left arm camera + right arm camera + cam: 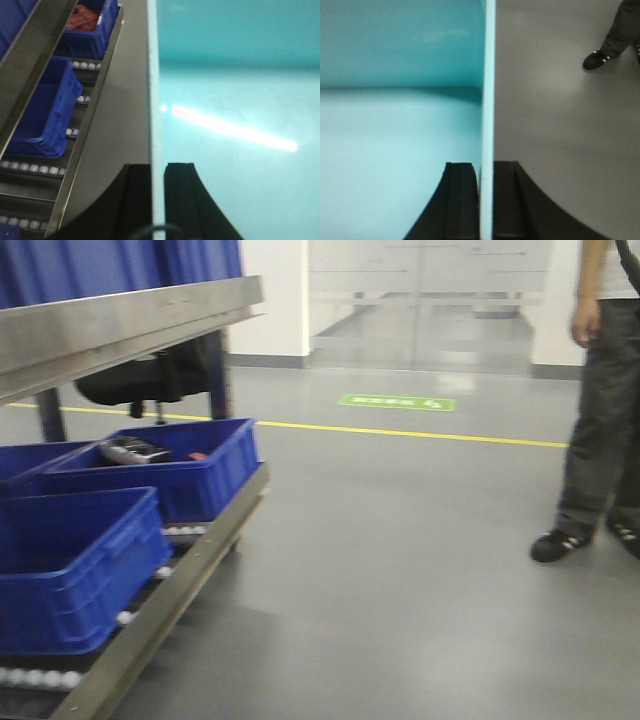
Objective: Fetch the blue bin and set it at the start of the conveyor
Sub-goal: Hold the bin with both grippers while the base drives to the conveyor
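The blue bin is a pale turquoise plastic tub with smooth, plain walls and a glossy inside that catches a long white streak of reflected light. In the left wrist view its interior fills the right half of the frame, and its thin pale rim runs as a straight vertical line from top to bottom. In the right wrist view the same tub fills the left half, with a side wall meeting the floor of the tub along a soft dark seam.

The bin is held between both arms above the grey floor. The left gripper is closed to a narrow gap with the rim pinched in it: one black finger sits outside the wall, the other inside. The right gripper grips the opposite wall the same way, its fingers pressed against both faces.

At the left of the left wrist view, dark blue crates sit on a rack of white rollers. In the front view the crates occupy the lower left under a steel rail. A yellow line crosses the floor, and a person stands at the right edge.
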`<act>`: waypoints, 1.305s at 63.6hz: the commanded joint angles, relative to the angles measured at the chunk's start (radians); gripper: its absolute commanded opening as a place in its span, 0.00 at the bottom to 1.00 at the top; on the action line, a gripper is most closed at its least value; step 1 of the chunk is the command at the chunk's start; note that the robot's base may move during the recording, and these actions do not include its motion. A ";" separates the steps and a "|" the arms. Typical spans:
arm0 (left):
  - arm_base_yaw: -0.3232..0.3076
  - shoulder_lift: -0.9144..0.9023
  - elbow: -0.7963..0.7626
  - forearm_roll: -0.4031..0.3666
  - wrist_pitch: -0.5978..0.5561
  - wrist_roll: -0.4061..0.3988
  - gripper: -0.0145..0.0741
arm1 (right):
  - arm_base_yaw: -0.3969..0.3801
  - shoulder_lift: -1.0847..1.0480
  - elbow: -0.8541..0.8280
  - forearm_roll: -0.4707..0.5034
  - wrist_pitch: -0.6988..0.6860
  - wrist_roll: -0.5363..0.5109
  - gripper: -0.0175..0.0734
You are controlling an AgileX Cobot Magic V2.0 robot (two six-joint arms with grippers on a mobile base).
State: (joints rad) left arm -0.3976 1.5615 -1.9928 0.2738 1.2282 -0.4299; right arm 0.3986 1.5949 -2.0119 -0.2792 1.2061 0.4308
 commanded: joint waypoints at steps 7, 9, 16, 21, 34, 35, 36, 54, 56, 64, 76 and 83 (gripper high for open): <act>-0.004 -0.016 -0.016 0.025 -0.026 0.007 0.04 | -0.006 -0.013 -0.008 -0.051 -0.032 -0.014 0.02; -0.004 -0.016 -0.016 0.025 -0.026 0.007 0.04 | -0.006 -0.013 -0.008 -0.051 -0.032 -0.014 0.02; -0.004 -0.016 -0.016 0.025 -0.026 0.007 0.04 | -0.006 -0.013 -0.008 -0.051 -0.032 -0.014 0.02; -0.004 -0.016 -0.016 0.025 -0.026 0.007 0.04 | -0.006 -0.013 -0.008 -0.051 -0.032 -0.014 0.02; -0.004 -0.016 -0.016 0.025 -0.026 0.007 0.04 | -0.006 -0.013 -0.008 -0.051 -0.032 -0.014 0.02; -0.004 -0.016 -0.016 0.025 -0.026 0.007 0.04 | -0.006 -0.013 -0.008 -0.051 -0.032 -0.014 0.02; -0.004 -0.016 -0.016 0.025 -0.026 0.007 0.04 | -0.006 -0.013 -0.008 -0.051 -0.032 -0.014 0.02; -0.004 -0.016 -0.016 0.026 -0.052 0.007 0.04 | -0.006 -0.013 -0.008 -0.051 -0.032 -0.014 0.02; -0.004 -0.016 -0.016 0.026 -0.052 0.007 0.04 | -0.006 -0.013 -0.008 -0.051 -0.032 -0.014 0.02; -0.004 -0.016 -0.016 0.026 -0.052 0.007 0.04 | -0.006 -0.013 -0.008 -0.051 -0.032 -0.014 0.02; -0.004 -0.016 -0.016 0.026 -0.052 0.007 0.04 | -0.006 -0.013 -0.008 -0.051 -0.032 -0.014 0.02; -0.004 -0.016 -0.016 0.026 -0.052 0.007 0.04 | -0.006 -0.013 -0.008 -0.051 -0.032 -0.014 0.02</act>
State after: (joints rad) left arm -0.3976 1.5615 -1.9950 0.2776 1.2144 -0.4299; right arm 0.3986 1.5940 -2.0119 -0.2832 1.2036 0.4308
